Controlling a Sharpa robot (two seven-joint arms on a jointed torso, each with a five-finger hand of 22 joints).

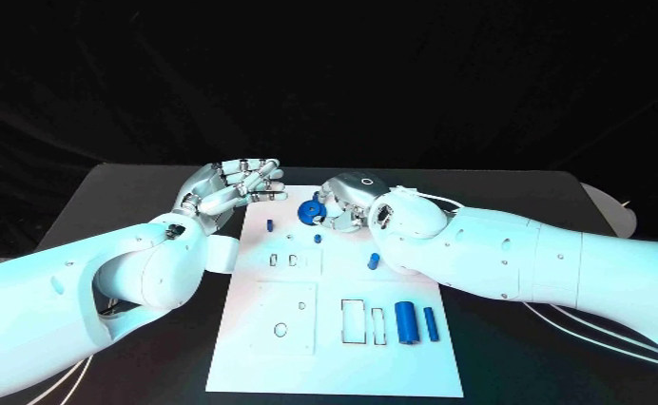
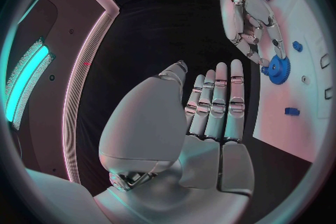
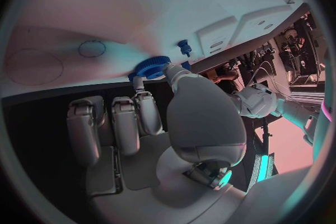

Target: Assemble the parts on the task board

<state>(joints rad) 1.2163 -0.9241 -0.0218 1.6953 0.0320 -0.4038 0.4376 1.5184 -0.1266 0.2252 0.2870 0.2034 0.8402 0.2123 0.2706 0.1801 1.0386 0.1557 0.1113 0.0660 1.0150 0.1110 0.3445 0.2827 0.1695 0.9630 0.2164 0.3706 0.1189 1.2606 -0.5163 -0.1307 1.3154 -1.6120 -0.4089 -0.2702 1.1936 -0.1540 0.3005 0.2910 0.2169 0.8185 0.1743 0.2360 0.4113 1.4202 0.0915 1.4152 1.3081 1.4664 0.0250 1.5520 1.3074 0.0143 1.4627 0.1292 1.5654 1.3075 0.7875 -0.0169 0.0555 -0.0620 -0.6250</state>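
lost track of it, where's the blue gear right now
In the head view the blue gear is at the far end of the task board, pinched by the right hand, with the left hand beside it.

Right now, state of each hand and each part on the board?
Right hand: pinches the gear, at the board's far end.
Left hand: holds nothing, fingers straight and together, beside the board.
Gear: held flat.
Board: flat on the table.
Thick cylinder: lying flat on the board.
Thin rod: lying flat beside it.
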